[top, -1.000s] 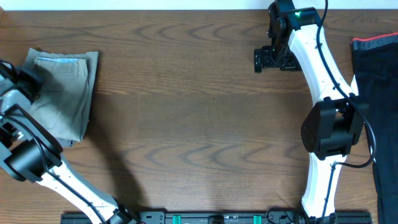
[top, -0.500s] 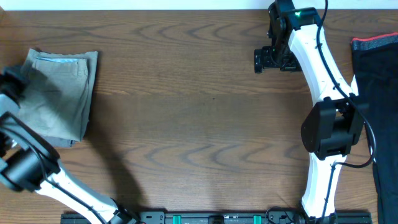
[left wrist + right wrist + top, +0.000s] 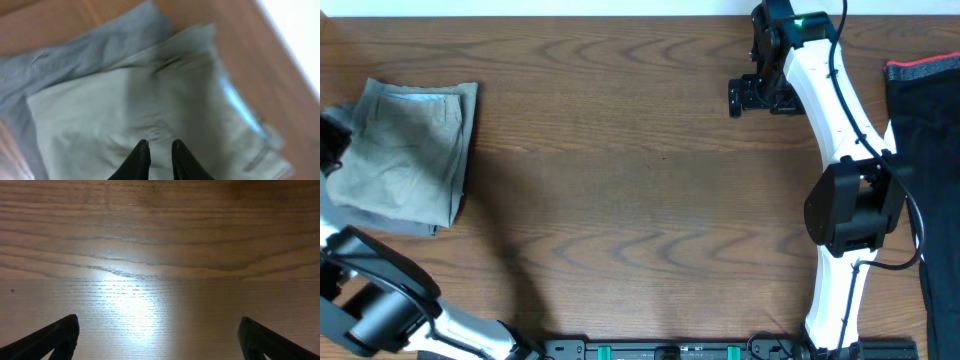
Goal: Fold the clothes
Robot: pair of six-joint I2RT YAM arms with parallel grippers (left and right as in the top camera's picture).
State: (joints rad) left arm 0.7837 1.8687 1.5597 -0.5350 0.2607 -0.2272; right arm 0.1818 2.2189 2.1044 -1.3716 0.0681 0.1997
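The pale khaki-green shorts (image 3: pixel 415 150) lie folded at the table's left end, on top of a grey pair whose edge shows at the front (image 3: pixel 395 222). In the left wrist view the khaki pair (image 3: pixel 165 95) lies on the grey pair (image 3: pixel 75 60). My left gripper (image 3: pixel 328 140) is at the far left edge, over the pile's left edge. Its fingers (image 3: pixel 160 146) are close together, empty, above the khaki cloth. My right gripper (image 3: pixel 740 96) is open and empty over bare wood at the far right. Its wrist view (image 3: pixel 159 330) shows only table.
A dark garment (image 3: pixel 925 150) with a red band at its top lies along the right edge, partly behind the right arm. The wooden table (image 3: pixel 640 180) lies between the two arms. The far table edge is just beyond the right gripper.
My left arm has drawn back to the left, and up, still over the left edge of the folded khaki pile. The right arm has not moved.
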